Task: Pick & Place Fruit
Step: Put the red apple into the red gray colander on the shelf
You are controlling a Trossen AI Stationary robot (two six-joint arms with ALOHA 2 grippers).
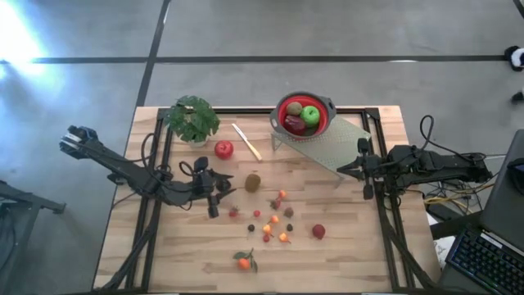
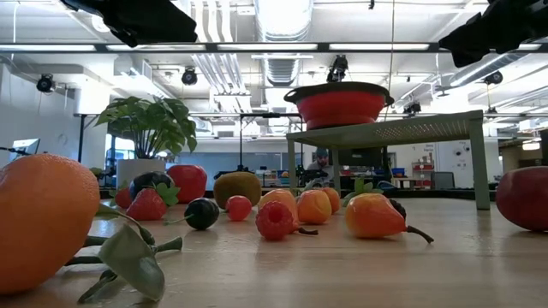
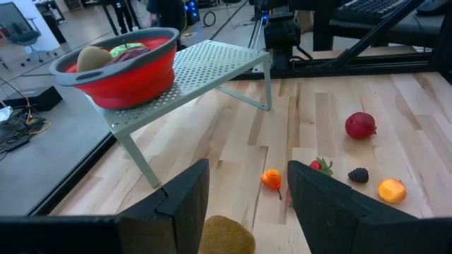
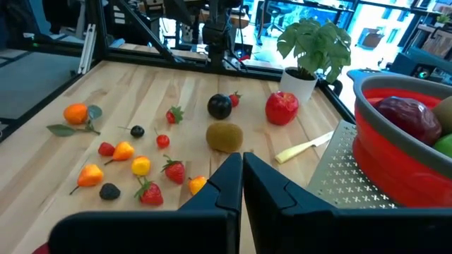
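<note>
We saw the left gripper point(image 3: 247, 204) open, jaws high above the table, short of the kiwi point(image 3: 226, 236); right gripper point(image 4: 242, 180) shut, idle by the bowl point(image 1: 327, 115). We judged the round kiwi could roll off if closing came off-center.

Red bowl point(image 1: 304, 115) (grey rim) holds a green apple point(image 1: 310, 114).

A pale butcher-block wooden table point(image 1: 344, 262) framed by black metal rails point(image 1: 151, 213) is set on a grey concrete floor point(image 1: 246, 82) crossed by dark seam lines. Bright glare is seen at the floor's upper left corner. White ceiling ducts point(image 2: 210, 64) and long fluorescent strip lights point(image 2: 128, 47) are seen overhead. A black keyboard point(image 1: 479, 258) is placed beside the table's right edge.
</note>
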